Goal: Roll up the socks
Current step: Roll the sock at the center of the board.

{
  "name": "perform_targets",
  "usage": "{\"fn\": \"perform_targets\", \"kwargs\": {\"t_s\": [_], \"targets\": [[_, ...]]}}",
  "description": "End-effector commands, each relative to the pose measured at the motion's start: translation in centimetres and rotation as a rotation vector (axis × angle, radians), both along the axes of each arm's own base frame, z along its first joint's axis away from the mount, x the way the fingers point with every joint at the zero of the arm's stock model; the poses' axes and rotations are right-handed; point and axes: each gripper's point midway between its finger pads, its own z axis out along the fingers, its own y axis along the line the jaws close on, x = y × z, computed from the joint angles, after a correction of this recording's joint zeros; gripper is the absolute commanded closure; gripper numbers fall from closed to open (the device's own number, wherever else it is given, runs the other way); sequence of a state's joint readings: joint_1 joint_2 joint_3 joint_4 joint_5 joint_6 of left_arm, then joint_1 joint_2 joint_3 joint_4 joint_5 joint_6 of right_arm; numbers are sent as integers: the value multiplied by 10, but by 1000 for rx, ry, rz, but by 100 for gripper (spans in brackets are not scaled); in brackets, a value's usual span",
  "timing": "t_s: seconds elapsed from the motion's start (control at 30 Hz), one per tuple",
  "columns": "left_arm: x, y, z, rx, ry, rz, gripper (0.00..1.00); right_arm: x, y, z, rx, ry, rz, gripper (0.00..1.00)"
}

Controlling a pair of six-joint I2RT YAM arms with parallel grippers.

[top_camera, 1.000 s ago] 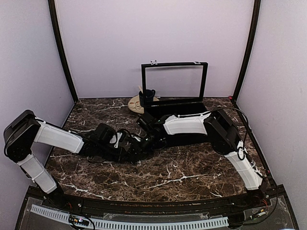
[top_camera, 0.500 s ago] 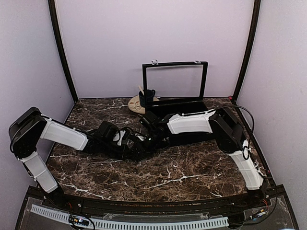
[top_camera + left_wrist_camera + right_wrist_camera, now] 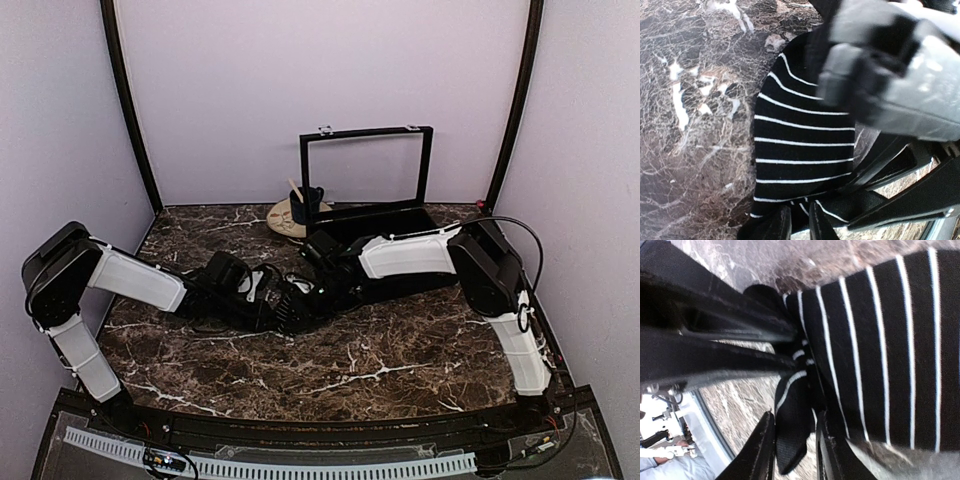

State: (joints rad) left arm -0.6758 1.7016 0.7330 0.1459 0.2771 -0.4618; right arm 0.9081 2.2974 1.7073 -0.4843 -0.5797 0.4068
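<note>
Socks point(image 3: 805, 145) (black, white stripes) mostly flat, one end bunched. L gripper point(image 3: 801, 225) pinched on that end, R gripper part open around it. Roll barely begun; most left, prob.

Socks point(image 3: 800, 145) on the table point(image 3: 400, 370) between left arm point(image 3: 130, 280) and right arm point(image 3: 405, 255), box point(image 3: 380, 213) behind, mug point(image 3: 308, 200) left of box
</note>
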Motion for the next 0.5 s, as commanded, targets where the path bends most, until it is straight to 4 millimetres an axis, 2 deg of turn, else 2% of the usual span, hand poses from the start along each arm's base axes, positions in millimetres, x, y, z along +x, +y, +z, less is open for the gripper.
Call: {"fn": "perform_targets", "kwargs": {"t_s": [0.0,0.33,0.47], "targets": [[-58,55,-71,255,274,33,83,28,-15,24,7,-117,-52,73],[-60,46,-71,261,278,1,83,25,-8,54,57,-258,6,70],[-61,44,-71,267,280,-5,83,20,-7,60,37,-337,38,70]]}}
